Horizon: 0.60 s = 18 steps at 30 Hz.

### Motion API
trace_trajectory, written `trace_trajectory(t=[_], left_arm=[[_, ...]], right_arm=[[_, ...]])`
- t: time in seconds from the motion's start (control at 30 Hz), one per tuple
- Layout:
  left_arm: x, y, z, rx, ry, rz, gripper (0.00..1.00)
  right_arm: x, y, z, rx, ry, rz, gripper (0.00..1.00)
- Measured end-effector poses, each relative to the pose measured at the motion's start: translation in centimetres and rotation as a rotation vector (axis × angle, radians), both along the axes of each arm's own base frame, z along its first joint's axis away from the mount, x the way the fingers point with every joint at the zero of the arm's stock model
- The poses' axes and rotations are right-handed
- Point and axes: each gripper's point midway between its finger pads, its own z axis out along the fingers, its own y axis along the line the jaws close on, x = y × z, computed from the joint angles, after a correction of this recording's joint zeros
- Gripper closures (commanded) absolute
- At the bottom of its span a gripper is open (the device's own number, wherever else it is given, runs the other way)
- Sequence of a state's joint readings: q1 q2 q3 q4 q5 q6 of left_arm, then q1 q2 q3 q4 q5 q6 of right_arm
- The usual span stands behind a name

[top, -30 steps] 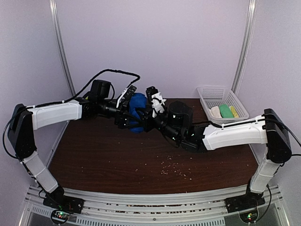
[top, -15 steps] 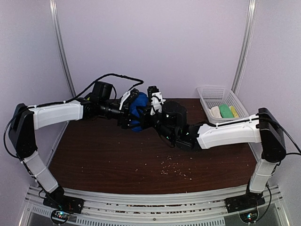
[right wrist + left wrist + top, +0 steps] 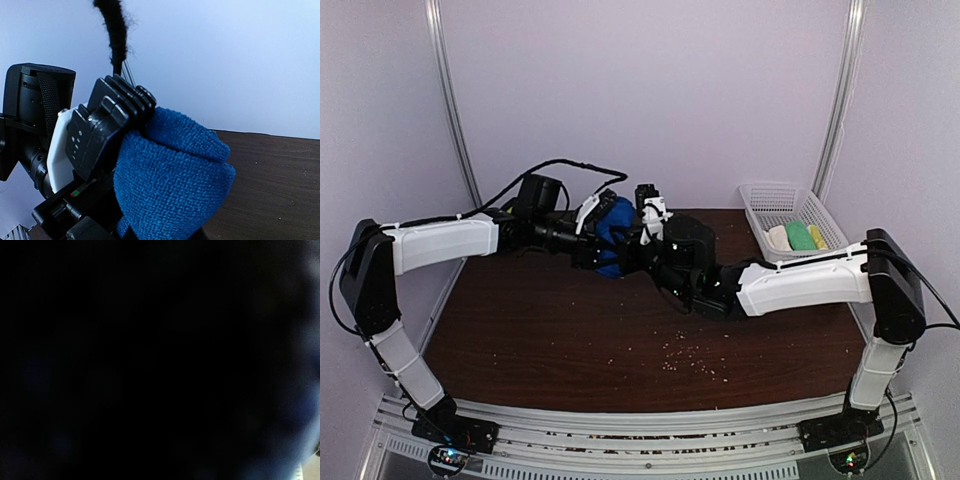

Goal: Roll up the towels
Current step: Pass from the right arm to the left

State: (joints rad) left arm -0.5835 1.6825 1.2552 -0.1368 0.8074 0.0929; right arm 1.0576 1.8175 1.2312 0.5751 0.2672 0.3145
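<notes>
vs 1 s back: right arm has swung in left, away from the white mesh basket (image 3: 756, 205); left gripper (image 3: 598, 232) jaws have narrowed onto the blue towel (image 3: 616, 226). Count: 1 towel, 2 grippers, 1 basket with 3 pieces (white, green, yellow). Towel is a bunched, fuzzy royal-blue wad, well left of the basket. Right gripper (image 3: 642, 230) nearly closed, pinching it; left touches it, firm grip or not: can't tell, its camera is blacked out
</notes>
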Motion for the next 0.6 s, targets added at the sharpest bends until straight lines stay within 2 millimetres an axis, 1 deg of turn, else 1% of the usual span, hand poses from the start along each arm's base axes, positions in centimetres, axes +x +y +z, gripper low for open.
trace_trajectory(t=[0.03,0.07,0.1,0.13,0.17,0.23,0.27,0.3,0.33,0.37,0.43,0.53,0.6], left_arm=[[0.0,0.0,-0.1,0.003,0.001,0.002,0.67],[0.0,0.0,-0.1,0.004,0.001,0.001,0.69],[0.0,0.0,-0.2,0.006,0.001,0.001,0.74],[-0.1,0.0,-0.2,0.007,-0.001,-0.001,0.76],[-0.1,-0.1,-0.2,0.008,-0.004,-0.004,0.77],[-0.2,-0.2,-0.1,0.007,-0.013,-0.010,0.79],[-0.2,-0.2,-0.1,0.008,-0.018,-0.011,0.82],[-0.2,-0.3,-0.1,0.008,-0.022,-0.012,0.90],[-0.2,-0.3,-0.1,0.010,-0.025,-0.012,0.94],[-0.2,-0.2,-0.1,0.014,-0.026,-0.012,0.96],[0.0,-0.1,0.0,0.020,-0.030,-0.009,0.97],[0.5,0.5,0.0,0.035,-0.033,0.002,0.98],[1.2,1.2,-0.1,0.047,-0.041,0.022,0.99]], right_arm=[[0.0,0.0,0.0,0.000,0.001,-0.002,0.77],[0.0,-0.1,0.0,0.001,0.003,-0.004,0.69],[0.0,-0.2,-0.1,0.001,0.006,-0.007,0.61],[-0.1,-0.3,0.0,0.000,0.007,-0.010,0.54],[-0.1,-0.5,0.0,0.001,0.013,-0.017,0.44],[-0.2,-1.1,0.3,-0.007,0.021,-0.031,0.30],[-0.2,-1.5,0.5,-0.007,0.026,-0.038,0.21],[-0.2,-1.9,0.9,-0.011,0.024,-0.045,0.13],[-0.3,-2.5,1.3,-0.008,0.026,-0.052,0.03],[-0.4,-3.3,1.8,-0.007,0.023,-0.060,0.00],[-0.2,-5.1,3.0,0.007,0.018,-0.080,0.00],[0.3,-8.5,4.8,0.026,0.008,-0.128,0.00],[0.7,-10.8,5.4,0.024,0.008,-0.168,0.00]])
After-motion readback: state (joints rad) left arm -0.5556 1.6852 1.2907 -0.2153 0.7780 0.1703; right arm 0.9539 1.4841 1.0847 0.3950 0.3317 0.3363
